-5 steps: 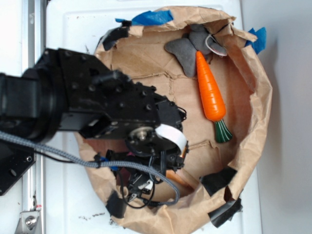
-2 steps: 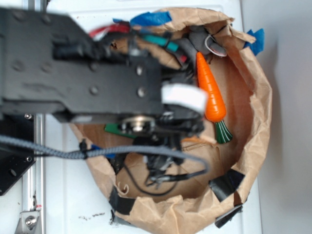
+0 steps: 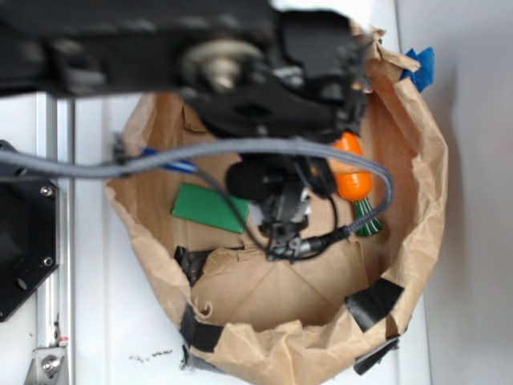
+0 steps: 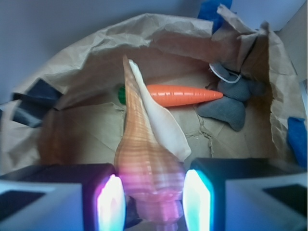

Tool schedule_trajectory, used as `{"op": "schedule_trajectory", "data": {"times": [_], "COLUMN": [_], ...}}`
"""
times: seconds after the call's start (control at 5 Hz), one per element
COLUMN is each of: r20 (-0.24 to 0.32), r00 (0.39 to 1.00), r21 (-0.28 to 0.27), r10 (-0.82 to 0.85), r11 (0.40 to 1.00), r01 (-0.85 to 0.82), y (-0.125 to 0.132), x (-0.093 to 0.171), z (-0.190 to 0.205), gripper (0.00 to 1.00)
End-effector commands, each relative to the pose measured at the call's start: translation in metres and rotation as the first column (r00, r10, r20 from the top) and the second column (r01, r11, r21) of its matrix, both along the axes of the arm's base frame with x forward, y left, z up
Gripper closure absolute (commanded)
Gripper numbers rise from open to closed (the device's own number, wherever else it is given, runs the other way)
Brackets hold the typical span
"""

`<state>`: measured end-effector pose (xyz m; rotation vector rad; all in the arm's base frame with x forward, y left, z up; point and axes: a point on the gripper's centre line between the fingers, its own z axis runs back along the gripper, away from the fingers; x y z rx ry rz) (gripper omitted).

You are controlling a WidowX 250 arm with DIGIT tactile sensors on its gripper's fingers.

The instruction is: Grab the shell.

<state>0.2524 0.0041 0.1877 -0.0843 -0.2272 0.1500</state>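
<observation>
**Shell pinched, lifted above bag floor**

Fingers (image 4: pixel 149 202) pinch the shell (image 4: pixel 144 159) across its bulbous head, tail pointing away, likely the widest grip available. Beyond the tail lie the carrot (image 4: pixel 183 95) and grey plush toy (image 4: pixel 231 98) on the paper bag (image 4: pixel 86 53) floor. Grasp looks done.

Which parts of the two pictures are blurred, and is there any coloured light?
Exterior view: the arm at the top is smeared; the carrot is sharper. Wrist view: the pincer pads glow purple and cyan, tinting the shell; its near end is soft.
</observation>
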Motion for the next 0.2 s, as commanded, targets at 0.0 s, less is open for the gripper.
{"op": "schedule_trajectory", "data": {"times": [0.0], "r20": [0.088], "r00": [0.996], "r21": [-0.068], "r10": [-0.006], "r11": [0.998], "r01": [0.012], "y": [-0.0072], "x": [-0.0117], "z": [0.0118], "gripper": [1.00]}}
